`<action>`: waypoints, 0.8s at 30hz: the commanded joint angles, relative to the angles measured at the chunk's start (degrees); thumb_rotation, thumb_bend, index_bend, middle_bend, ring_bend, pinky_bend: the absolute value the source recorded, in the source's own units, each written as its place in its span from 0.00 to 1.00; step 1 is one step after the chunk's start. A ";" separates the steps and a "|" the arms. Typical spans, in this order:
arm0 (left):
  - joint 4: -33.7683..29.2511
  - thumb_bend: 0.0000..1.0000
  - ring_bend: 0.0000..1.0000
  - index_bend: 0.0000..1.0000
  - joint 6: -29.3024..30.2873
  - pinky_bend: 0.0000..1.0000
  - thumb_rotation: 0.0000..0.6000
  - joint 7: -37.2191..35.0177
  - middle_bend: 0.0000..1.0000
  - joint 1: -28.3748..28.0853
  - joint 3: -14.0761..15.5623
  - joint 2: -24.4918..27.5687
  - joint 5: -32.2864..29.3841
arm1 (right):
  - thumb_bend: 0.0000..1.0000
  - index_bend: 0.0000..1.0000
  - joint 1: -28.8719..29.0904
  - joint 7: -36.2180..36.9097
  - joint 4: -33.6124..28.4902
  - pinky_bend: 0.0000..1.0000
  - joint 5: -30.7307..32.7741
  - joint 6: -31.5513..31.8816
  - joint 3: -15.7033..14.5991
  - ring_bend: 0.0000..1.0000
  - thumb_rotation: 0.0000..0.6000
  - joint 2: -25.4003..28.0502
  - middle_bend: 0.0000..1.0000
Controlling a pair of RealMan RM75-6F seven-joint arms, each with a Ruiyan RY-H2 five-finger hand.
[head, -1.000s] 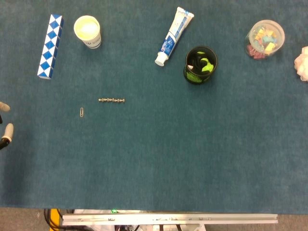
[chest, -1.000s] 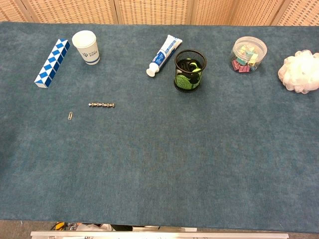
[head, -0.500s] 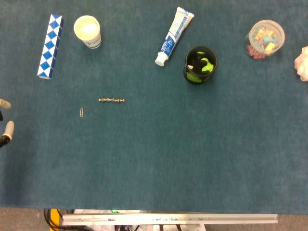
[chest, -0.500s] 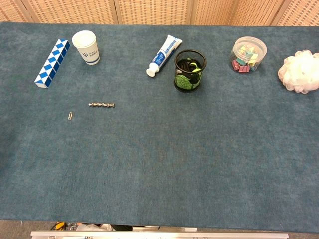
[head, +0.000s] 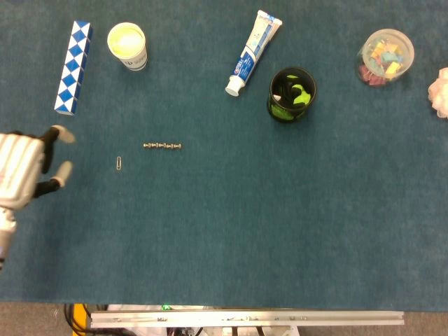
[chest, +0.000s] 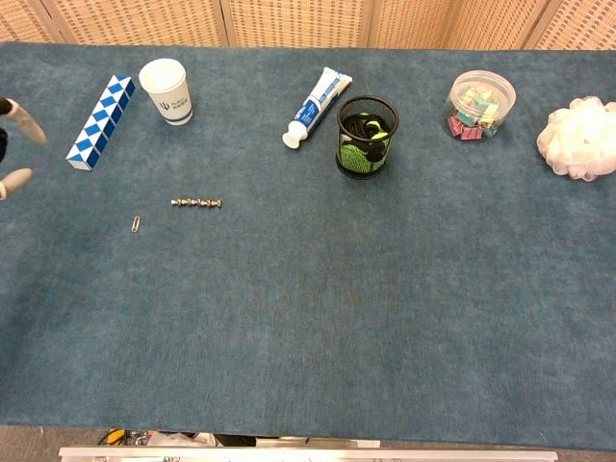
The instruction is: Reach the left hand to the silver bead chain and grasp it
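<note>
The silver bead chain (head: 162, 145) lies straight on the blue cloth, left of centre; the chest view shows the same bead chain (chest: 196, 203). My left hand (head: 28, 166) hovers at the left edge, well left of the chain, fingers apart and holding nothing. In the chest view only the fingertips (chest: 21, 120) of that hand show at the left border. My right hand is out of both views.
A small paper clip (head: 119, 164) lies between the hand and the chain. Behind stand a blue-white block stick (head: 73, 67), paper cup (head: 127, 45), toothpaste tube (head: 253, 52), black mesh pot (head: 292, 93), clip jar (head: 386, 56) and white puff (chest: 580, 139).
My left hand has moved in from the left edge toward the chain, now showing most of its back and fingers. Nothing on the table has shifted.
</note>
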 commanded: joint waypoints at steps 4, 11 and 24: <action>-0.15 0.27 0.85 0.35 -10.34 0.92 1.00 3.59 0.88 -7.83 -1.86 -2.11 -3.62 | 0.28 0.51 -0.11 -0.22 -0.37 0.47 0.15 0.03 -0.08 0.44 1.00 0.21 0.53; 1.80 0.22 0.92 0.32 -17.79 0.97 1.00 9.37 0.94 -14.41 -3.63 -6.72 -11.51 | 0.28 0.51 -0.34 -0.08 -0.30 0.47 0.34 -0.22 -0.52 0.44 1.00 0.04 0.53; 9.48 0.21 1.00 0.42 -18.38 1.00 1.00 27.70 1.00 -22.71 -4.31 -18.50 -32.15 | 0.28 0.51 -1.06 1.94 1.28 0.47 0.78 -0.03 -1.11 0.44 1.00 -0.46 0.53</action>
